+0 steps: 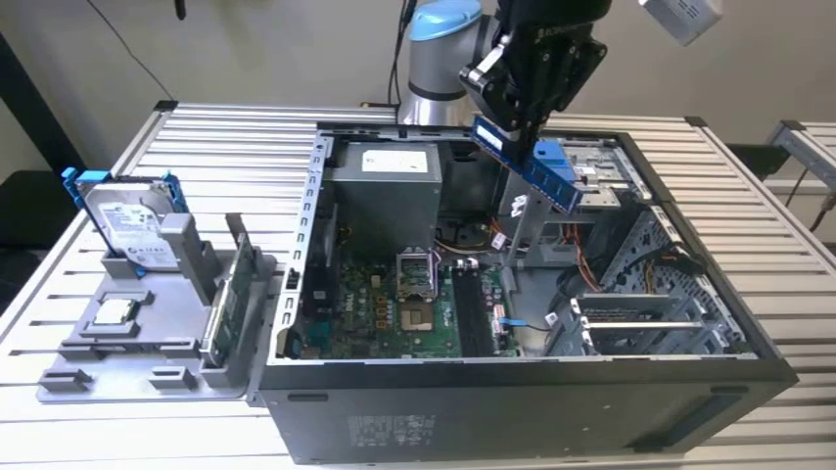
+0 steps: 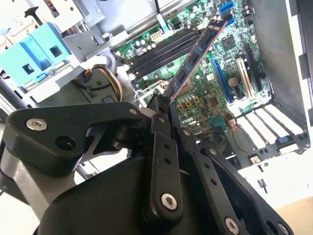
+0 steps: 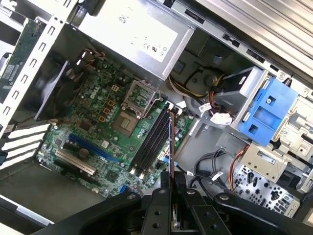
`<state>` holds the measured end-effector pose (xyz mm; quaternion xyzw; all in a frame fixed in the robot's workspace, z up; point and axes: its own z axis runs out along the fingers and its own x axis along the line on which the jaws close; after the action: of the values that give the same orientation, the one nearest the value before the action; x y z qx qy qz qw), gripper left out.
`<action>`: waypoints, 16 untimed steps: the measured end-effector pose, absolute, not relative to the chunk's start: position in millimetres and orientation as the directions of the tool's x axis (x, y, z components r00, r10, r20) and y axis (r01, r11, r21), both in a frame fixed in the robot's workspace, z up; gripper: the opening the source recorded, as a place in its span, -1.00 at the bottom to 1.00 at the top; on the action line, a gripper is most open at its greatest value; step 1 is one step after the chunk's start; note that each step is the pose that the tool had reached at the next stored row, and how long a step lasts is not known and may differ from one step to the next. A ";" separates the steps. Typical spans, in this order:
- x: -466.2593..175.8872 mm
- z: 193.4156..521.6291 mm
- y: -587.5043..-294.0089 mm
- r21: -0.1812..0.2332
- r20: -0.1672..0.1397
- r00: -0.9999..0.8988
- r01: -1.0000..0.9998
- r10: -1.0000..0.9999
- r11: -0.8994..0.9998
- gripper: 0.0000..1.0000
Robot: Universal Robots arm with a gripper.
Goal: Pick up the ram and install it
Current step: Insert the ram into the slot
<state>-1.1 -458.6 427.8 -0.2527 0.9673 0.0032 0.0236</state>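
The ram is a long dark blue stick with black chips, and my gripper is shut on it near its middle. It hangs tilted above the open computer case, over the far right part of the motherboard. In the second wrist view the ram reaches from the gripper out over the black memory slots. The first wrist view has the ram edge-on, rising from the gripper at a clear angle to the memory slots and just beside them.
A grey fixture at the exterior view's left holds a silver hard drive in a blue bracket and an upright green card. Inside the case are a power supply, a CPU socket, a blue drive bracket and loose cables.
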 end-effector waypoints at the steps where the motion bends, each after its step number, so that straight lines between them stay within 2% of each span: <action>1: -1.1 427.8 -458.7 -0.006 -0.047 -0.871 -0.489 -0.489 0.872 -0.72; 16: -0.6 425.6 -458.7 -0.006 -0.047 -0.921 -0.388 -0.388 0.922 -0.72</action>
<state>-0.6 -458.7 425.6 -0.1979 0.9799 0.0019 0.0237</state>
